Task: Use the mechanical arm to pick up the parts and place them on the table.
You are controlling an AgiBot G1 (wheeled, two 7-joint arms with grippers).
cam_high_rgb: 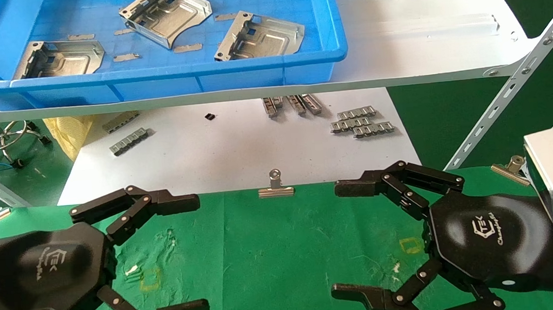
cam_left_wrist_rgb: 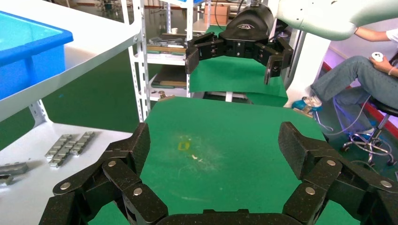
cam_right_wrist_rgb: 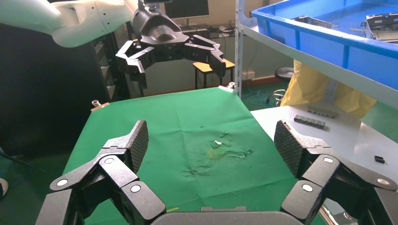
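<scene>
Three silvery sheet-metal parts [cam_high_rgb: 63,58] [cam_high_rgb: 164,14] [cam_high_rgb: 261,35] lie in a blue tray [cam_high_rgb: 154,81] on the white shelf; the tray also shows in the right wrist view [cam_right_wrist_rgb: 328,35]. Both grippers hover low over the green-clothed table [cam_high_rgb: 273,252], facing each other, far below the tray. My left gripper [cam_high_rgb: 201,252] is open and empty, as its wrist view [cam_left_wrist_rgb: 216,145] shows. My right gripper [cam_high_rgb: 336,241] is open and empty too, as its wrist view [cam_right_wrist_rgb: 211,145] shows. Only bare green cloth lies between the fingers of each.
The white shelf [cam_high_rgb: 418,28] overhangs a white board [cam_high_rgb: 237,148] carrying grey ribbed strips [cam_high_rgb: 362,122]. Binder clips [cam_high_rgb: 275,186] [cam_high_rgb: 508,168] hold the cloth's far edge. Yellow square marks [cam_high_rgb: 150,279] [cam_high_rgb: 411,245] sit on the cloth. A shelf brace [cam_high_rgb: 511,95] slants at right. A seated person [cam_left_wrist_rgb: 366,79] is beyond.
</scene>
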